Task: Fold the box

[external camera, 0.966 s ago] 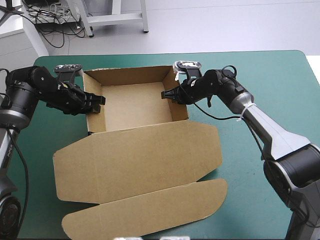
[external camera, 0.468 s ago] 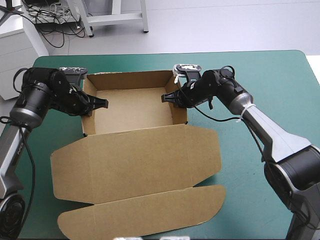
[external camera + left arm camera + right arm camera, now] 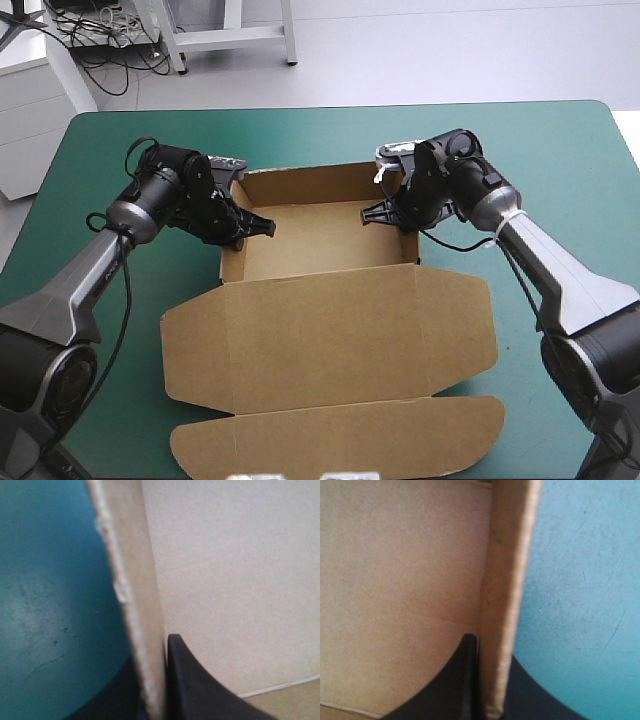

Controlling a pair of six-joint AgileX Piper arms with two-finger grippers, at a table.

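Box: your box (image 3: 320,235) sits mid-table, an open tray with its lid (image 3: 330,340) flat toward you.
Change: it has slid right since just before, walls still upright, so the fold holds.
Grip: left gripper (image 3: 262,226) and right gripper (image 3: 370,213) each clamp a side wall.
Material: matte brown board with fuzzy cut edges, on a smooth teal-green table cover (image 3: 560,150).

Matt brown box (image 3: 330,310), faintly scratched teal-green cover (image 3: 540,150)
You see dull, fibrous board, its cut edge (image 3: 140,605) rough and frayed; the cover looks smooth but for fine scratches, and the black fingers (image 3: 200,690) look smooth and matt.
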